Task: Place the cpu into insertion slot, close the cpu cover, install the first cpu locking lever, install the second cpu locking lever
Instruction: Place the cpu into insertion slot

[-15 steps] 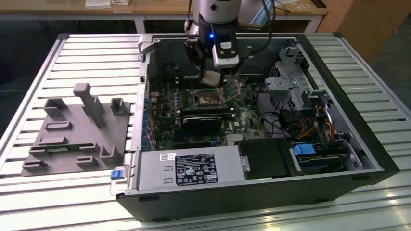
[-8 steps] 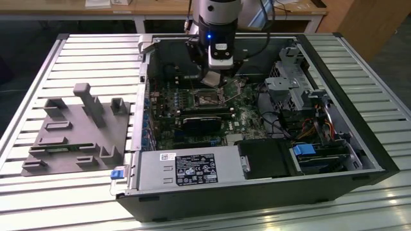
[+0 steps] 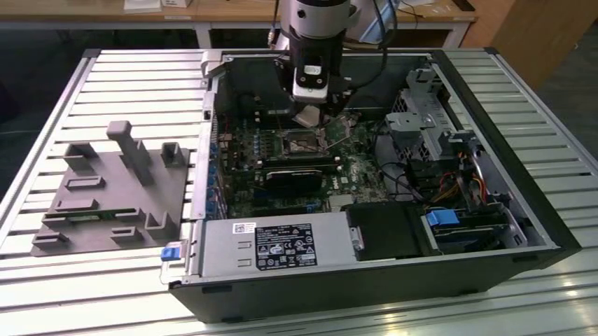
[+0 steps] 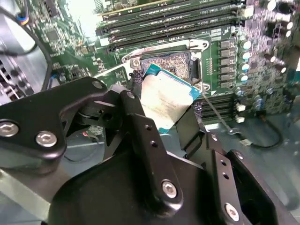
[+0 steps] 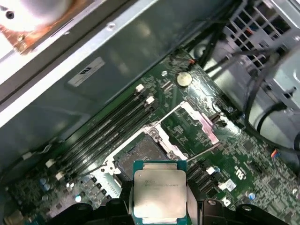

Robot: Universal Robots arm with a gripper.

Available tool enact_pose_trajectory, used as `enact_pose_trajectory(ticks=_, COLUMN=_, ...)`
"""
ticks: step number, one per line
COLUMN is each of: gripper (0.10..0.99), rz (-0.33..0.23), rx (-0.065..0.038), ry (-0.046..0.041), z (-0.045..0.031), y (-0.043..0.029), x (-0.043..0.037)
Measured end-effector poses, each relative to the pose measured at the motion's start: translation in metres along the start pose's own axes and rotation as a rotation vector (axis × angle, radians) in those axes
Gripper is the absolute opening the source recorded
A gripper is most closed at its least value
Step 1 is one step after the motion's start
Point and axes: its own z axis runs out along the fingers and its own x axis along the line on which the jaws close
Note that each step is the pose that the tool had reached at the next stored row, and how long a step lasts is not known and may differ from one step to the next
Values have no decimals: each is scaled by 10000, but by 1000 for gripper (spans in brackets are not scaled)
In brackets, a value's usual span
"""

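The first step, placing the chip, is judged to be in hand. The cpu [image 5: 159, 192], a small flat square chip with a pale silvery-tan metal top and a green edge, is grasped by two opposite edges between the black fingers of the end effector [image 5: 159, 210], which is clenched on it. It has not been seated.

In the exterior view the end effector [image 3: 315, 124] is seen at about twelve o'clock from the insertion slot [image 3: 307, 145], a square motherboard socket with a dark centre and a silvery metal rim, and close above it. An open black tower case [image 3: 523, 210] holds the board and rests on a ribbed metal counter [image 3: 122, 77]. A grey moulded fixture block [image 3: 112, 196] lies at nine o'clock from the socket, well apart from it.

In both wrist views the chip is held just short of the socket [image 5: 140, 157], with its leading edge near the rim. In the second wrist view the chip [image 4: 164, 101] appears turned out of line with the socket [image 4: 174, 63]. Whether a corner touches the rim cannot be told.

The cpu cover [image 5: 199, 123], a thin silvery metal frame plate with a square window, is swung back, so the dark centre is exposed. A thin wire locking lever [image 4: 214, 108] stands free beside the socket.

Seating is judged to call for the chip to be squared to the rim, levelled and centred, since a tilted entry could harm the contacts.
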Motion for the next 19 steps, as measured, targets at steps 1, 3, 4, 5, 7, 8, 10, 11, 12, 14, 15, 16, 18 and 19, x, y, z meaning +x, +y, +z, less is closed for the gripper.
enact_pose_trajectory(ticks=1, gripper=537, rz=207, rx=-3, ry=-19, z=5, y=0, x=0)
enact_pose_trajectory(ticks=3, gripper=537, rz=560, rx=-8, ry=-50, z=14, y=-1, x=0)
enact_pose_trajectory(ticks=4, gripper=537, rz=761, rx=-11, ry=-68, z=19, y=-2, x=0)
enact_pose_trajectory(ticks=5, gripper=537, rz=939, rx=-14, ry=-83, z=23, y=-2, x=0)
enact_pose_trajectory(ticks=7, gripper=537, rz=1297, rx=-19, ry=-115, z=32, y=-3, x=0)
enact_pose_trajectory(ticks=8, gripper=537, rz=1477, rx=-21, ry=-131, z=36, y=-3, x=-1)
enact_pose_trajectory(ticks=10, gripper=537, rz=1841, rx=-26, ry=-164, z=45, y=-4, x=-1)
enact_pose_trajectory(ticks=11, gripper=537, rz=2020, rx=-29, ry=-180, z=50, y=-5, x=-1)
enact_pose_trajectory(ticks=12, gripper=537, rz=2199, rx=-31, ry=-196, z=54, y=-5, x=-1)
enact_pose_trajectory(ticks=14, gripper=537, rz=2567, rx=-37, ry=-229, z=64, y=-6, x=-1)
enact_pose_trajectory(ticks=15, gripper=537, rz=2748, rx=-39, ry=-245, z=68, y=-6, x=-1)
enact_pose_trajectory(ticks=16, gripper=537, rz=2925, rx=-42, ry=-261, z=73, y=-7, x=-1)
enact_pose_trajectory(ticks=18, gripper=537, rz=3284, rx=-47, ry=-292, z=83, y=-7, x=-1)
enact_pose_trajectory(ticks=19, gripper=537, rz=3464, rx=-49, ry=-308, z=88, y=-8, x=-1)
